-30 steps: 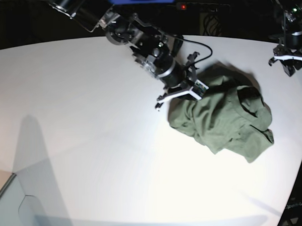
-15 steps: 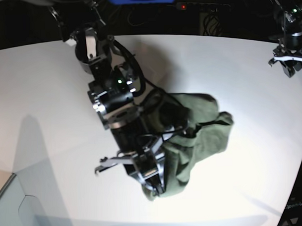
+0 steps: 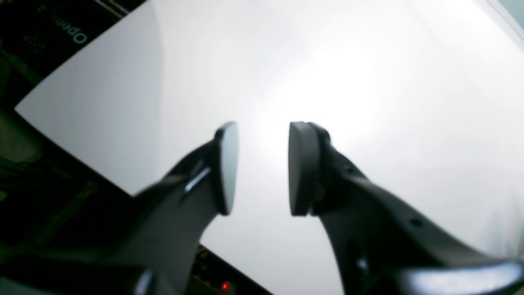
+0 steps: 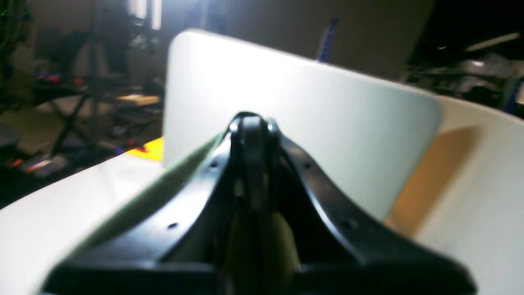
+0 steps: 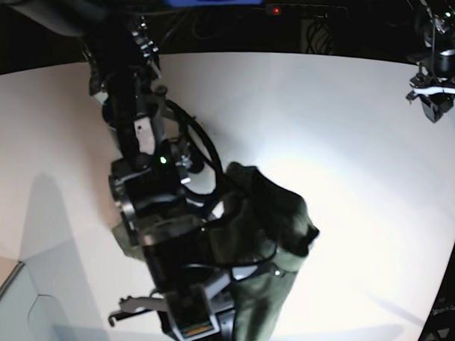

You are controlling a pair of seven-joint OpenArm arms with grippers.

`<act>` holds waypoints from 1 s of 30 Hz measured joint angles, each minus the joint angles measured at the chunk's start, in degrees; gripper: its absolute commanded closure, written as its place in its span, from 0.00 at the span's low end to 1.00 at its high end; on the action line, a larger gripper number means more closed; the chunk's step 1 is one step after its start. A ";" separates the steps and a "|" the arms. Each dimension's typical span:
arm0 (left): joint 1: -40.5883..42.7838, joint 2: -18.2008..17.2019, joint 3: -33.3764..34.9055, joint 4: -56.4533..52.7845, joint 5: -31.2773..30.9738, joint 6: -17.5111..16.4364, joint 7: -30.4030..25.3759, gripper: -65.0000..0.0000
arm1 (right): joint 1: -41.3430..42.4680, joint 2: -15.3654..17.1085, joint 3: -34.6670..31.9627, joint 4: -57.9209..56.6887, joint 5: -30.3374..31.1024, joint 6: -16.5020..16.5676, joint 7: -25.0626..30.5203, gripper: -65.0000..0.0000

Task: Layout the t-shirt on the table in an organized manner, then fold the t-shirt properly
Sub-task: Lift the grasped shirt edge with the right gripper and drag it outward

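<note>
Clearly the laying-out step is in hand: the right claw (image 4: 254,135), seemingly clenched on the shirt (image 5: 271,236), lifts it bunched above the counter (image 5: 345,114). Next the cloth needs spreading flat; the left claw (image 3: 262,168) hangs released at the counter's far edge.

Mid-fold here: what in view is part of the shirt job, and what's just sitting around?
Job: t-shirt, bunched and lifted by the right gripper; table; left gripper, open, holding nothing.
Lying about: white panel; yellow item beyond the table edge.
</note>
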 measured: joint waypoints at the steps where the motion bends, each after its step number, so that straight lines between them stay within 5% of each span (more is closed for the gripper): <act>1: -0.02 0.00 0.00 0.00 0.00 0.00 0.00 0.69 | 0.04 -0.07 -0.68 0.00 0.00 0.00 -0.98 1.00; 15: -1.79 0.00 0.00 0.00 -0.02 0.02 0.20 0.68 | -9.14 -2.54 -15.28 -2.49 0.24 0.07 -2.10 1.00; 30: -2.69 0.33 0.24 -0.17 0.02 0.04 0.59 0.68 | -14.49 -1.11 -15.34 -5.66 0.15 0.02 -1.62 0.63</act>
